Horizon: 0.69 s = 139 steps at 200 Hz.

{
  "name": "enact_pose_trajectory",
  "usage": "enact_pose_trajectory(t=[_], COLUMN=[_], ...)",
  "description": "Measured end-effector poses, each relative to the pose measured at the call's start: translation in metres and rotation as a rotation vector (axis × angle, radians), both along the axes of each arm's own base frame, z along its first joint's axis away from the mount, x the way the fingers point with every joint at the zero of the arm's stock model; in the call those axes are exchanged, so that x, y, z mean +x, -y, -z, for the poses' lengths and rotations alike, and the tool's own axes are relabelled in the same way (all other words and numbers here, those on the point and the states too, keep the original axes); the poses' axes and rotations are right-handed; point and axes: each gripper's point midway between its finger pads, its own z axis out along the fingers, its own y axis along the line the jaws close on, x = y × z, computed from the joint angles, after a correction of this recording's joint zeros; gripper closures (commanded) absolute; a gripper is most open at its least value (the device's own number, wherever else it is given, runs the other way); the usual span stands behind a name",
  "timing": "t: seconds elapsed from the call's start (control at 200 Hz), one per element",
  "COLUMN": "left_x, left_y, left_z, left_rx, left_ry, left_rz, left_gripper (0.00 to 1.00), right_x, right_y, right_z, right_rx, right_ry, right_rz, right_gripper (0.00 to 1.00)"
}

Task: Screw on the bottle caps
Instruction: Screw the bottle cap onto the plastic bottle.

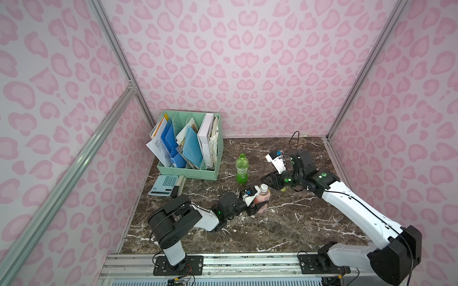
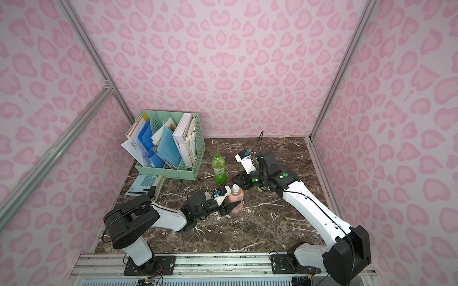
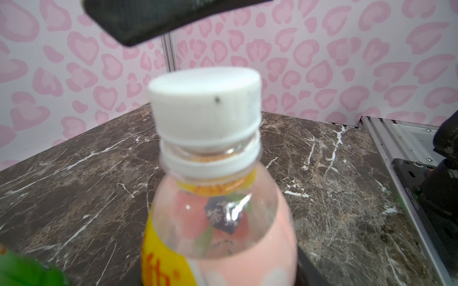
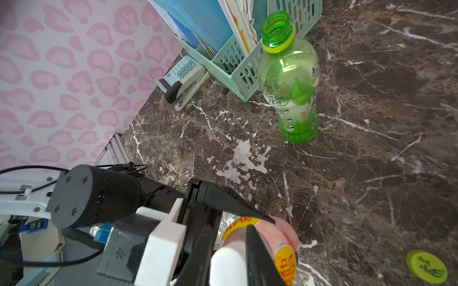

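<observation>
Front and right of the surface (image 1: 285, 230) lie open; back left is blocked
The organiser (image 1: 188, 146) and calculator (image 1: 164, 185) fill that corner; the green bottle (image 1: 241, 170) stands just behind the pink bottle (image 1: 264, 200), which the left pincer (image 1: 256, 206) flanks and the right pincer (image 1: 265, 179) overhangs

Pink leopard-print walls (image 1: 247, 62) — dark marble tabletop (image 1: 285, 222)

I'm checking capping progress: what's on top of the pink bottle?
A white cap sits on the pink bottle, over its neck; a black finger of the right gripper shows above it. The cap hides the mouth and threads, so its tightness cannot be seen.
</observation>
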Motion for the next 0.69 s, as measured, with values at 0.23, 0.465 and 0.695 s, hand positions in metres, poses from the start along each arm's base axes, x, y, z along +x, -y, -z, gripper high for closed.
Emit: enact_pose_trajectory(t=[0.23, 0.465, 0.695], left_x=[-0.001, -0.005, -0.005], left_y=[0.0, 0.002, 0.001], left_z=[-0.001, 0.0, 0.0], left_rx=[0.006, 0.019, 0.025], left_ry=[-0.003, -0.016, -0.027], left_rz=[0.008, 0.028, 0.019], left_gripper=[0.46, 0.47, 0.47], right_x=[-0.007, -0.015, -0.025], right_y=[0.001, 0.01, 0.017], right_z=[0.014, 0.012, 0.009], right_rx=[-0.014, -0.01, 0.01], right_ry=[-0.023, 0.012, 0.033], right_rz=[-0.029, -0.012, 0.001], right_gripper=[0.81, 0.88, 0.87])
